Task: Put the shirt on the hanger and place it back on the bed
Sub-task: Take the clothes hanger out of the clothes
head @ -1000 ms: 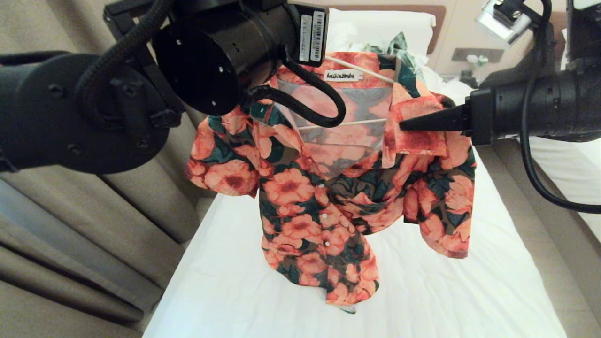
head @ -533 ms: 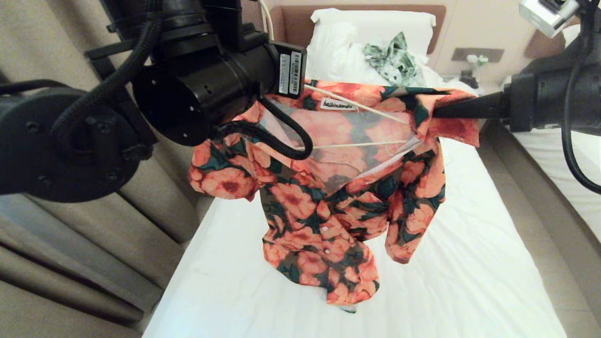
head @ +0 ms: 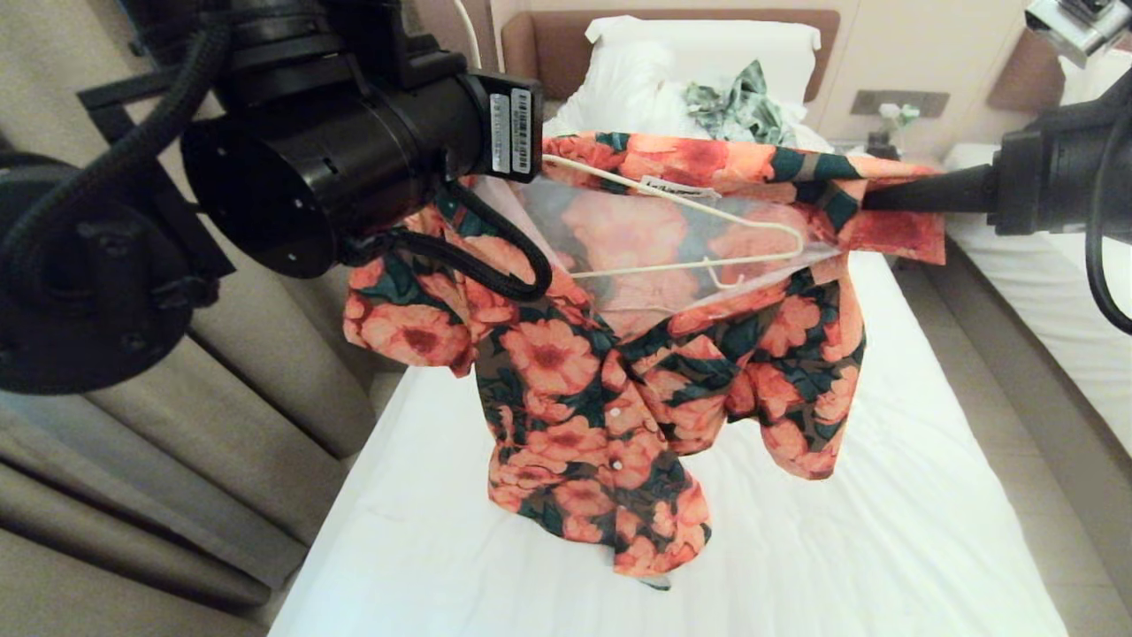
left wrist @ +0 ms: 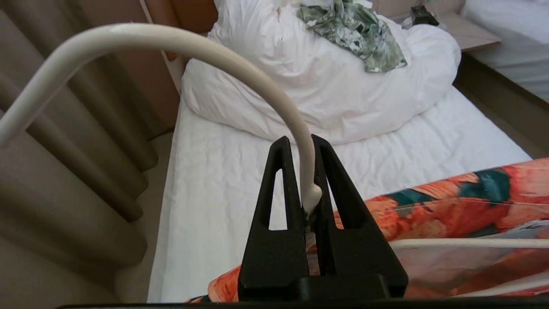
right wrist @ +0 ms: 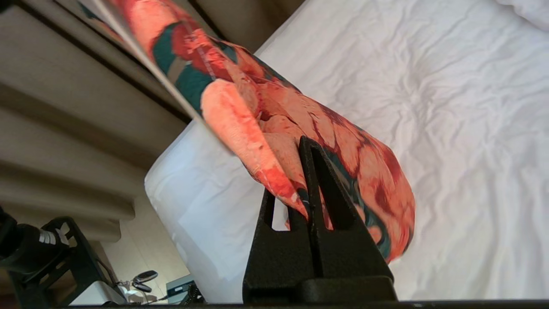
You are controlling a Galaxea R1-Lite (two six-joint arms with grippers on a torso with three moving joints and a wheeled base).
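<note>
The shirt [head: 610, 389] drapes the hanger [head: 707, 265] above the bed [head: 840, 548].

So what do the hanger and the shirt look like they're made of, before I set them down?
The hanger: a smooth cream rod with a soft sheen, thin and evenly bent, so likely plastic or coated wire; which one is unclear. The shirt: thin, light woven fabric with a matte print. It drapes in soft folds, and light shows through the back panel. The fibre cannot be told.
</note>
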